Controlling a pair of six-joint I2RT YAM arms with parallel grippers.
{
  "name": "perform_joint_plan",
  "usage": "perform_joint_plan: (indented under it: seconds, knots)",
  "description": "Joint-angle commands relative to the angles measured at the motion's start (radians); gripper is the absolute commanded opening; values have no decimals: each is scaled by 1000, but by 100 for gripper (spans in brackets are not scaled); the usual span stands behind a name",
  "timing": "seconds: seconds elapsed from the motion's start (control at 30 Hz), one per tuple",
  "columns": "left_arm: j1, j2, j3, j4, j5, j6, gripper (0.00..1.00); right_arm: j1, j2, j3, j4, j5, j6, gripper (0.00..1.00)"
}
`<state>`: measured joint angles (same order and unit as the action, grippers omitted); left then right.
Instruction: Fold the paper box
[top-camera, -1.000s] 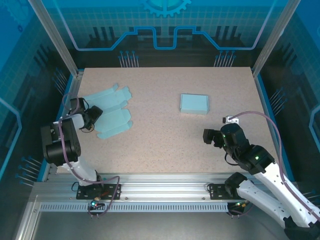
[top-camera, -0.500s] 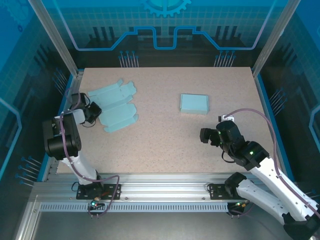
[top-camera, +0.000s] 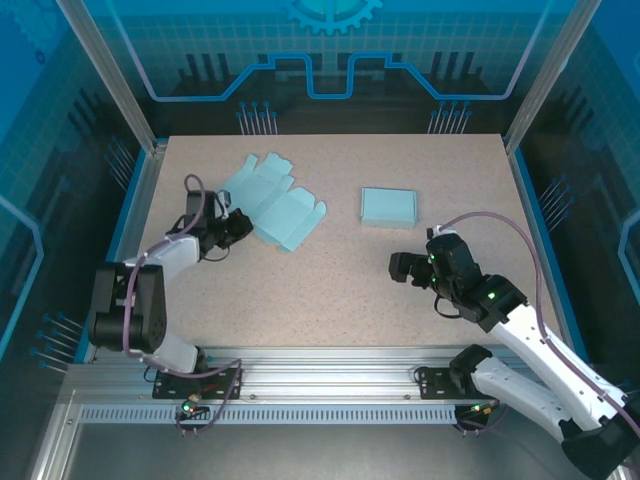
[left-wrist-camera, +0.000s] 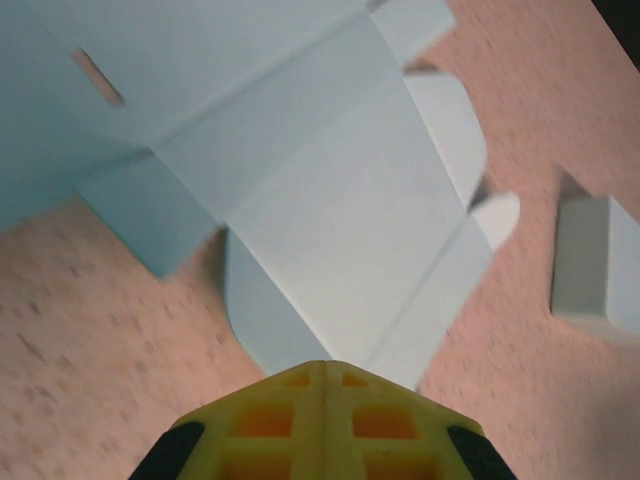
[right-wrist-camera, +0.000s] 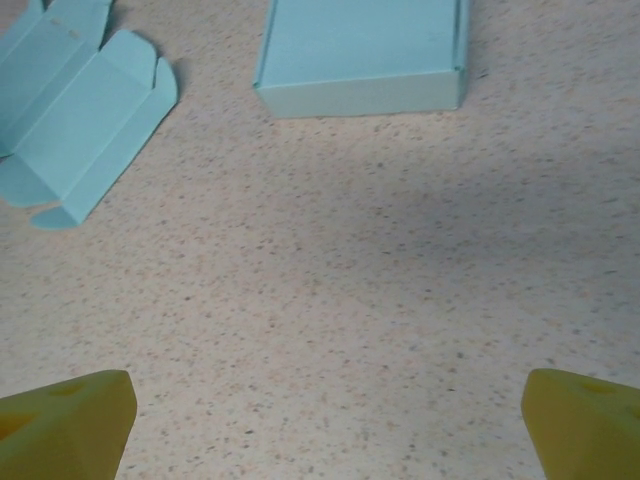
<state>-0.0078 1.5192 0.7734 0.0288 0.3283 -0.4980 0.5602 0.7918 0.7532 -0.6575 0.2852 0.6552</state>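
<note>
A flat, unfolded light-blue paper box (top-camera: 272, 200) lies at the table's back left; the left wrist view shows it (left-wrist-camera: 300, 190) with its flaps and fold lines spread out. My left gripper (top-camera: 238, 226) is shut on the sheet's near-left edge, its yellow fingers (left-wrist-camera: 322, 385) pressed together over the paper. A folded light-blue box (top-camera: 388, 207) sits right of centre, also seen as the folded box (right-wrist-camera: 365, 50) ahead of my right gripper. My right gripper (top-camera: 398, 267) is open above bare table, its yellow fingertips (right-wrist-camera: 65, 420) wide apart with nothing between them.
The speckled beige table (top-camera: 330, 290) has free room across its middle and front. A metal frame and blue panels enclose the sides and back. The aluminium rail (top-camera: 330, 385) with the arm bases runs along the near edge.
My left gripper has dragged the flat paper box rightward and away from the left edge, turning it. My right gripper has moved left and slightly forward toward the centre.
</note>
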Motion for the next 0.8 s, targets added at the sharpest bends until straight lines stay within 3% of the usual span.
perform_joint_plan:
  seconds: [0.0,0.1,0.13,0.17,0.27,0.47,0.77]
  knots:
    - [-38,-73,-87,14,50,-11,0,-34,43,-5,98,-131,-9,100]
    - [-49,-148,-195,59,5,-80,0,-53,115,20,133,-183,-18,100]
    - [-49,-178,-232,82,-42,-110,15,-54,152,38,137,-197,-19,100]
    - [-47,-201,-257,103,-90,-132,38,-54,186,53,141,-214,-19,100]
    - [-40,-208,-237,103,-163,-137,59,-53,259,81,161,-262,-19,100]
    - [34,-11,-90,195,-161,-208,65,-51,306,89,158,-270,-19,100]
    - [48,244,3,338,-192,-397,60,-51,273,89,125,-233,-8,100]
